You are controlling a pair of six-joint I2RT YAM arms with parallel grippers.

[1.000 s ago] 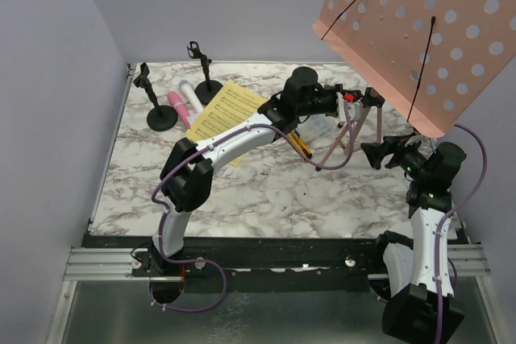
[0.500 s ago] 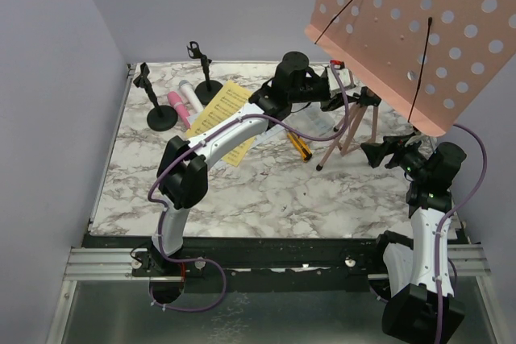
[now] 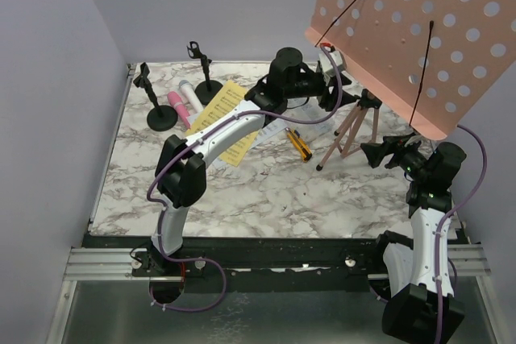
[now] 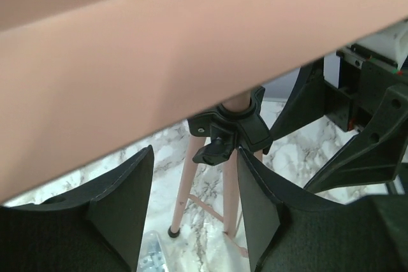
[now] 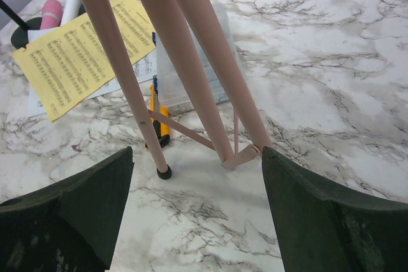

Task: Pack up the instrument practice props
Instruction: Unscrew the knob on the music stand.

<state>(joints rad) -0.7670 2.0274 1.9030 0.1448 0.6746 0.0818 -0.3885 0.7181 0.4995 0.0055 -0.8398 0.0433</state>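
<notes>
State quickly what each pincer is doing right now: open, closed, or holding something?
Left pincer: open, holding nothing, facing the music stand.
Right pincer: open, holding nothing.

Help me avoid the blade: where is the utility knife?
In the top view, the utility knife lies just right of centre, between the yellow sheet music and the pink rack's tripod legs.

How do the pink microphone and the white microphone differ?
The pink microphone lies nearer the front mic holder; the white microphone lies behind it, nearer the rear mic holder. One body is pink, the other white. Both lie flat, side by side, beside the yellow sheet music.
</notes>
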